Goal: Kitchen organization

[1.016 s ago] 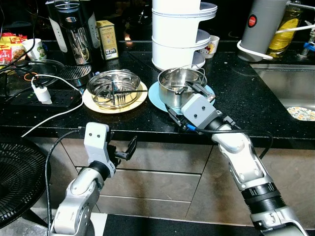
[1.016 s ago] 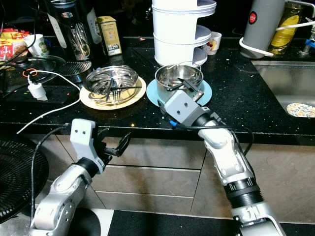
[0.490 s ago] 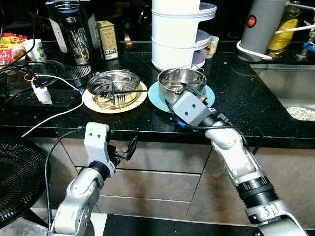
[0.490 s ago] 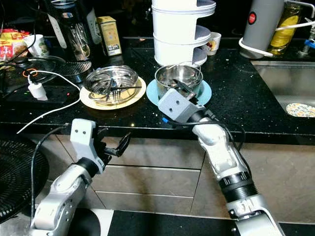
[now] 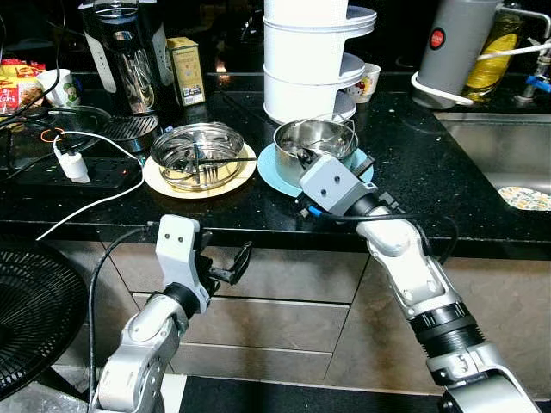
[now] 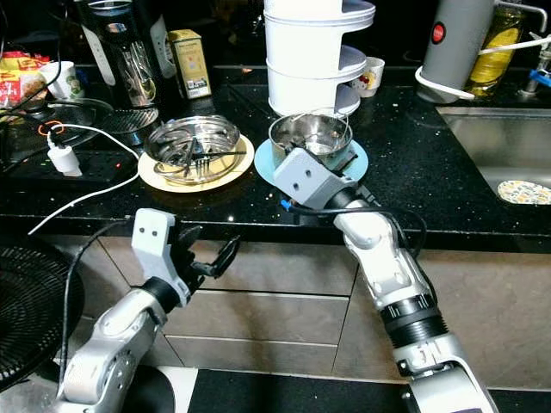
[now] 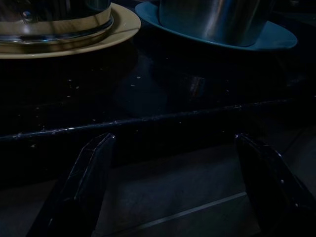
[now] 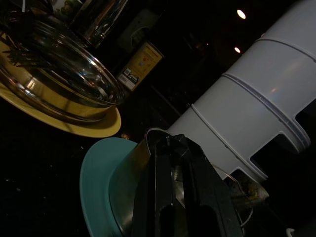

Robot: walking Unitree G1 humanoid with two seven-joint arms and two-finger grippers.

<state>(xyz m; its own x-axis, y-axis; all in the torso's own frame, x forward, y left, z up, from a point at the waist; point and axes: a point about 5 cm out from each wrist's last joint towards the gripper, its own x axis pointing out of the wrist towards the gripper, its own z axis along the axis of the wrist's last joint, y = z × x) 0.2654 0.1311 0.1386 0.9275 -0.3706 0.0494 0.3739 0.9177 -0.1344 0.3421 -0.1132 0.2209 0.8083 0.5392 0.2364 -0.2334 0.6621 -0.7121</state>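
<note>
- Black bench (image 5: 413, 163): steel pot (image 5: 315, 142) on blue plate (image 5: 274, 176).
- Right pincer (image 8: 170, 148): pressed together at pot's rim.
- Left pincer (image 7: 173, 187): spread, idle below.
- Advice: lift straight, plate stays put.

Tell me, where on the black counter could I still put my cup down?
The biggest bare patch of the counter lies between the blue plate and the sink. A narrow bare strip runs along the front edge. The left end is crowded with cables and a power strip; the back row is packed too.
</note>
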